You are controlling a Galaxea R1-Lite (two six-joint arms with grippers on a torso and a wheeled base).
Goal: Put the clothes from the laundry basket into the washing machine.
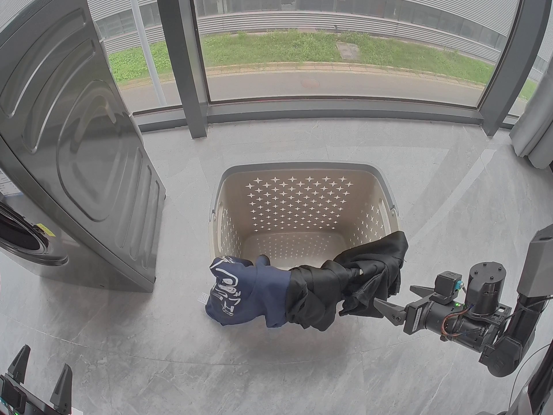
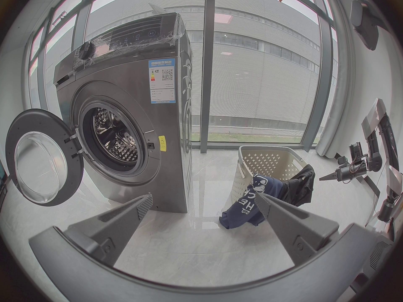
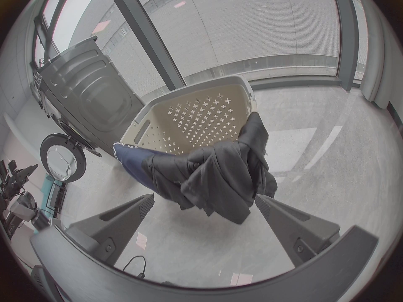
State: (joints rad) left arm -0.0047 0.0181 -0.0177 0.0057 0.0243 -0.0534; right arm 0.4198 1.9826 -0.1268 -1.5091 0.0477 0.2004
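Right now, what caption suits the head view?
Open right gripper beside navy and black clothes draped over beige star-perforated plastic laundry basket rim.

Tall glass window panes (image 1: 340,36) in dark grey metal frames (image 1: 181,59) line the far side, letting flat daylight onto the pale grey polished stone floor (image 1: 461,162). Outside lie a green grass strip (image 1: 299,47) and a ribbed grey building facade (image 1: 357,1). A pale grey curtain (image 1: 536,128) hangs at the right.

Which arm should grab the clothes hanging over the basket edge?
The right arm. Its open jaws sit just beside the black clothes on the laundry basket rim. The left arm is low and far off, nearer the washing machine.
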